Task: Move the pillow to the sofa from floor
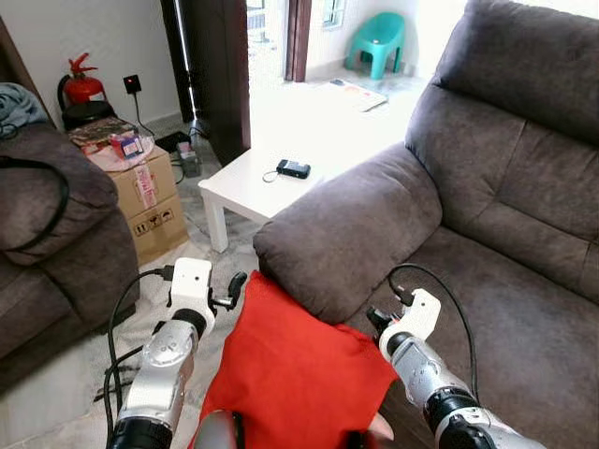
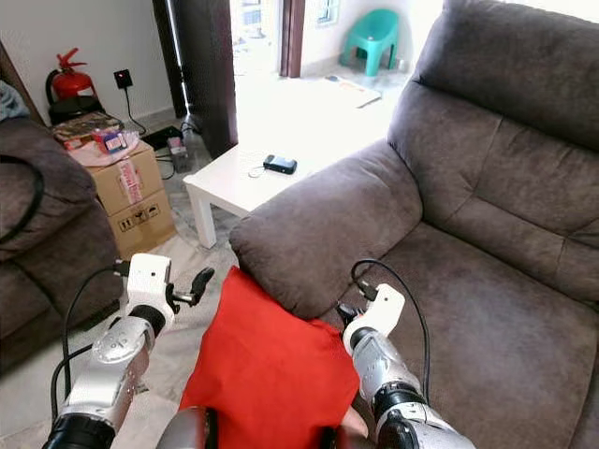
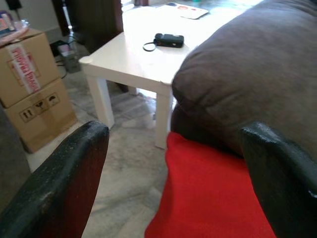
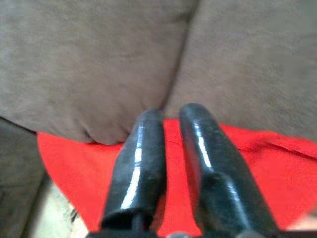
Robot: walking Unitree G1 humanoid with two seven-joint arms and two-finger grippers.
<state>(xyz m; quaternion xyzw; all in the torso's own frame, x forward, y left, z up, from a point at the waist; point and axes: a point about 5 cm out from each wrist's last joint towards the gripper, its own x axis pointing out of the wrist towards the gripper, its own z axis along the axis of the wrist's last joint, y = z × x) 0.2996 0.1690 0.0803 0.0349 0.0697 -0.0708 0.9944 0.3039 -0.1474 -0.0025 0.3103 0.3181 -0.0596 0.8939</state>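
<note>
Indoors, grey sofa, white side table — marble floor, cardboard boxes

Red pillow: lower part cut off by the bottom edge of the eye views; its top corner is tucked under the sofa armrest.
Left gripper: finger bases run past the bottom edge of the left wrist view.
Right gripper: blurred; its base is cut by the frame edge, and the fingers' contact with the pillow cannot be told.
Small black device on the white table: too small to identify.
Items on the cardboard box: too small to tell.
</note>
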